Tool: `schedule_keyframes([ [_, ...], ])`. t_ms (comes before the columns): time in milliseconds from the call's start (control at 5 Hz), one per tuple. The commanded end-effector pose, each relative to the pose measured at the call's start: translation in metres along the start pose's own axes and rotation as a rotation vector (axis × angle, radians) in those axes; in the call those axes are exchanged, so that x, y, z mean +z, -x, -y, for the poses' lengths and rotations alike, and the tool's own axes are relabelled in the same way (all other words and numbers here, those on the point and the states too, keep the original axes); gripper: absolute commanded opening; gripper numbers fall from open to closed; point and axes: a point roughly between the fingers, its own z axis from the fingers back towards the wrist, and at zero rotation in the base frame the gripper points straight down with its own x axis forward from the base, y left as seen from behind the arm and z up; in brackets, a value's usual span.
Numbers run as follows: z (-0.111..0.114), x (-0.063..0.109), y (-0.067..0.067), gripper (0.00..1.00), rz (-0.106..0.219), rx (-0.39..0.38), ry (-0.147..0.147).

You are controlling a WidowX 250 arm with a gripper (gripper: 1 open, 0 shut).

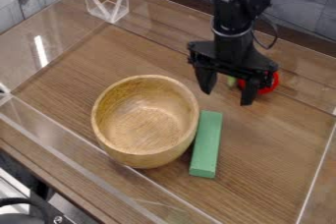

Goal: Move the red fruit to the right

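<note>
The red fruit (pixel 268 83) rests on the wooden table, just right of my gripper (pixel 225 89) and partly hidden behind its right finger. The gripper points down and hangs open with nothing between its dark fingers (pixel 250 92), a little above the table. I cannot tell whether the right finger touches the fruit. A wooden bowl (pixel 100 120) stands to the gripper's lower left, clearly larger than the fruit.
A flat green block (pixel 207 143) lies lengthwise beside the bowl, below the gripper. Clear plastic walls (pixel 53 41) fence the table on all sides. A small clear stand (pixel 108 5) sits at the back left corner.
</note>
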Motion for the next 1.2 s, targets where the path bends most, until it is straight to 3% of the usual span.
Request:
schedule_keyframes([
  [0, -0.001, 0.027, -0.014, 1.00, 0.074, 0.001, 0.013],
  [400, -0.010, 0.039, -0.015, 1.00, 0.084, 0.008, 0.000],
  [1000, -0.030, 0.002, -0.042, 1.00, 0.109, 0.041, -0.034],
])
